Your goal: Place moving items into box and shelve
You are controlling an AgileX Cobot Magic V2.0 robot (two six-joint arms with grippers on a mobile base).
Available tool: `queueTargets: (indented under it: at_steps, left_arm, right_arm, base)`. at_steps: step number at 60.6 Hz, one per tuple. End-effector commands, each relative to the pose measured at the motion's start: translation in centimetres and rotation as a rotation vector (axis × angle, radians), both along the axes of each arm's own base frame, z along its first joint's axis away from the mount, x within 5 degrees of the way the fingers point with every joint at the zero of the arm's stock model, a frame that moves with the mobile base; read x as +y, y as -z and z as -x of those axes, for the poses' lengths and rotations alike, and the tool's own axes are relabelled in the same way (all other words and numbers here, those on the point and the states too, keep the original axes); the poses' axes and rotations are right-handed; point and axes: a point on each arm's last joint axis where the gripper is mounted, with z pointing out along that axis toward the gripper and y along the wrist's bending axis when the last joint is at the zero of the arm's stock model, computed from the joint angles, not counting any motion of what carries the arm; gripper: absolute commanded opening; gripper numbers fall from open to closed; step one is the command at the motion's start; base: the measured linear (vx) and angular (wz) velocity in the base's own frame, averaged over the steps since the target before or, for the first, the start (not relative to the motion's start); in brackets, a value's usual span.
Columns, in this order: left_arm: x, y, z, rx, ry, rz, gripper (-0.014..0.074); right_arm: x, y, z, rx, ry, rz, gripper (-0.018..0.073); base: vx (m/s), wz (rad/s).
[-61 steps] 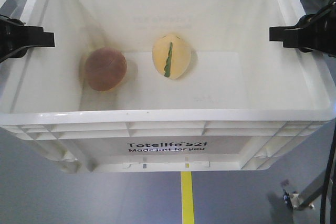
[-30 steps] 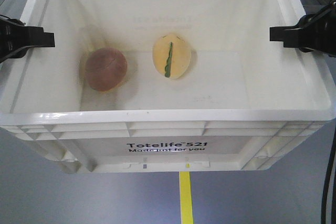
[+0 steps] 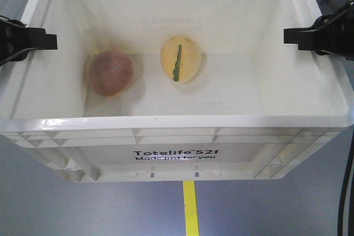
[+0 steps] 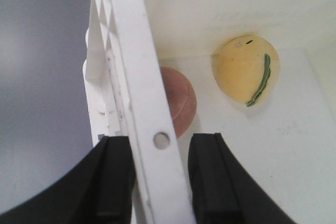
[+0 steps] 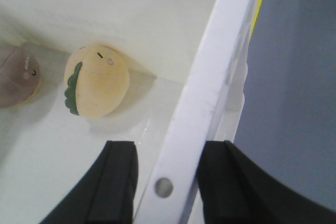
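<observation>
The left claw (image 4: 152, 179) and right claw (image 5: 167, 182) each pinch a side rim of the box (image 3: 182, 122) — pinkish ball (image 3: 112, 72) and yellow egg (image 3: 180, 60) sit nearer the left claw, bare box floor beside the right.

Ball (image 3: 112, 72), egg (image 3: 180, 59) in wht tote (image 3: 177, 122)

Your front cam looked steeply down from close above into the white box (image 3: 182, 122), while your L & R wrist cams sat tight vs. its side rims, angled inward, all 3 sharing the yellow egg (image 3: 180, 60) & pink ball (image 3: 112, 72).
</observation>
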Motion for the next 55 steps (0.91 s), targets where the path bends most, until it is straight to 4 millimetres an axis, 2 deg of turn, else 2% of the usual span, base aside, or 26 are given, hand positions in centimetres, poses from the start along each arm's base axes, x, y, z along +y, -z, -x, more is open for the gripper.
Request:
queueTargets:
  at_steps: [1, 55]
  left_arm:
    - [-0.28, -3.51, 0.35, -0.191, -0.017, 0.142, -0.0006]
    - [-0.29, -3.5, 0.35, -0.19, -0.016, 0.141, -0.0006]
  right_arm:
    - [0.45, -2.87, 0.63, -0.147, -0.006, -0.078, -0.0006]
    - [0.45, -2.87, 0.63, -0.147, -0.006, -0.078, -0.0006]
  base:
    - [0.46, -0.17]
    - [0.41, -0.35]
